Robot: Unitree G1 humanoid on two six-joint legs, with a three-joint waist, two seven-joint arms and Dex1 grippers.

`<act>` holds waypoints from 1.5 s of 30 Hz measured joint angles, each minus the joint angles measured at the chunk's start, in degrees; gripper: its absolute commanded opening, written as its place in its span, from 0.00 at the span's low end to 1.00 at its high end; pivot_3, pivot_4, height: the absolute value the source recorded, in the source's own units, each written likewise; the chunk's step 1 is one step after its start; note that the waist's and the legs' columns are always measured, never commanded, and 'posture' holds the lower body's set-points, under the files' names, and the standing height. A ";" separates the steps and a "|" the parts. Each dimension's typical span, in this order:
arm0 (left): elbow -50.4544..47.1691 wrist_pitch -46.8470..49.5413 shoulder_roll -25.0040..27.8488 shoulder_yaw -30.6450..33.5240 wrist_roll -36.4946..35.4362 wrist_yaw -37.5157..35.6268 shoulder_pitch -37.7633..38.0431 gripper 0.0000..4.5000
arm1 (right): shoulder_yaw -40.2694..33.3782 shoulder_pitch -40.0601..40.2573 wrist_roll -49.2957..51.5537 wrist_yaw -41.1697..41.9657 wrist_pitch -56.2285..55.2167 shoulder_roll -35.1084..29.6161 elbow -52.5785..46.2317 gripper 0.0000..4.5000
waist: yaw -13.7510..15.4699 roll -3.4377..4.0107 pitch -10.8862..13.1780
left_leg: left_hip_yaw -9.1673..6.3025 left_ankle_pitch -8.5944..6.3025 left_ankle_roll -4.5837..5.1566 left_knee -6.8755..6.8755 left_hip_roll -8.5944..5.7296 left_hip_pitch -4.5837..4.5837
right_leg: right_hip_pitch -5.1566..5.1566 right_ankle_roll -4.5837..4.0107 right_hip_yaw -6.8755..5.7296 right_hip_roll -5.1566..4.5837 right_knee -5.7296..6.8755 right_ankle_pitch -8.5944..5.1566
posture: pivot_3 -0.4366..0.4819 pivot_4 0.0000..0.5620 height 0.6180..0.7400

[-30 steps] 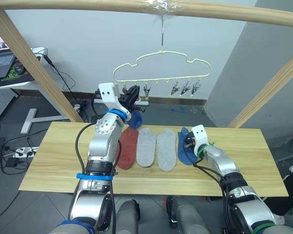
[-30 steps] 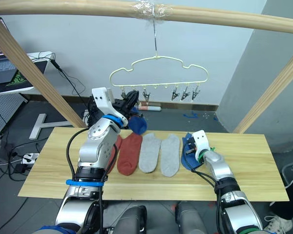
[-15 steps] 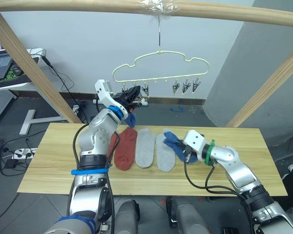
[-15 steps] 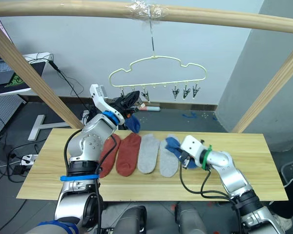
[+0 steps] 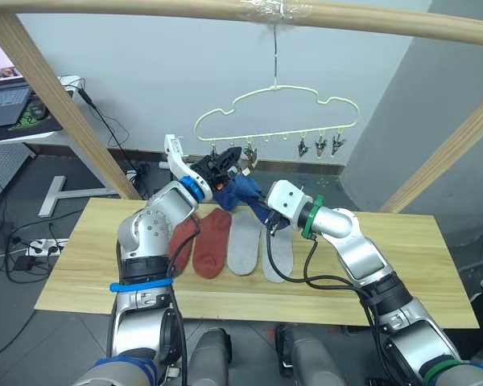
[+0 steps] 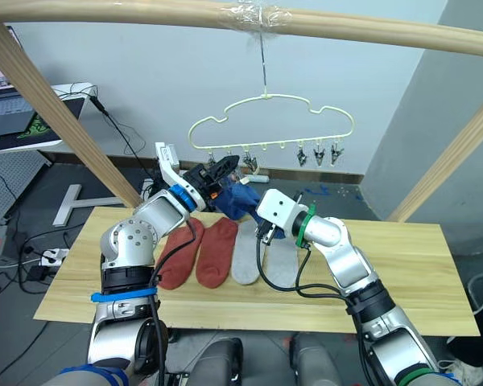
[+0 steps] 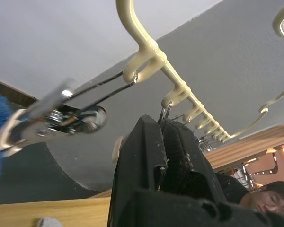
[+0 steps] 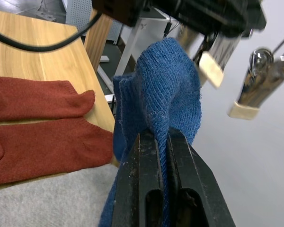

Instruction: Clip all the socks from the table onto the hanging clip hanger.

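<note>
Two rust-red socks (image 5: 200, 242) and two grey socks (image 5: 259, 249) on table (image 5: 435, 265); right gripper (image 8: 162, 142) pinches blue sock (image 8: 168, 90); left gripper (image 7: 166, 142) closed on hanger clip (image 7: 166, 111).

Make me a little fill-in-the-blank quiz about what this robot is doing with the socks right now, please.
1. The right gripper is shut on a ____ sock.
2. The number of socks lying flat on the table is ____.
3. The two socks lying nearest the left arm are ____ in colour.
4. The clip hanger hangs from a wooden ____.

Missing words: blue; four; rust-red; pole
</note>
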 measured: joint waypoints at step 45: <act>-19.74 8.42 9.77 1.10 -7.18 1.18 12.22 1.00 | -6.93 0.39 16.92 2.54 23.75 6.50 -5.00 0.99 | 0.25 0.01 0.01 | -0.15 0.01 0.01 0.09 -0.04 0.03 | -0.10 -0.05 -0.02 -0.13 0.39 -0.04 | 0.52 0.39 1.00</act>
